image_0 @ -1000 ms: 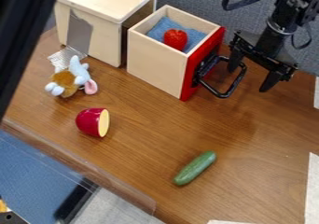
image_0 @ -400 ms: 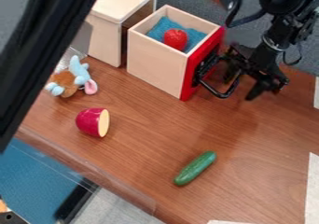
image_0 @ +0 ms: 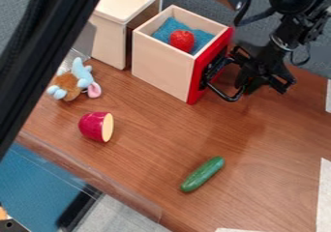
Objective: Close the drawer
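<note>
"Camera view: where's the drawer?"

"Just past twelve o'clock. The pale wooden drawer (image_0: 160,64) stands out from the wooden cabinet (image_0: 109,35) at eleven, so it isn't closed. Its red front (image_0: 200,76) faces roughly four."

"Anything inside?"

"Yes, a red strawberry (image_0: 182,41) on a blue cloth (image_0: 167,29)."

"And the gripper (image_0: 248,88)?"

"It's at two o'clock, hanging low over the counter (image_0: 155,124), right by the outer end of the black handle (image_0: 225,96). Its fingers look drawn together. I can't tell whether they touch the handle or have any of it between them."

"What else is on the counter?"

"At ten, a plush toy (image_0: 67,84), brown and light blue with a pink ear. At eight, a dark red, rounded piece (image_0: 90,126) lies on its side, its flat yellow face turned toward three."

"And below?"

"A green cucumber (image_0: 202,174) at five, lying aslant, one end toward one o'clock and the other toward seven."
</note>
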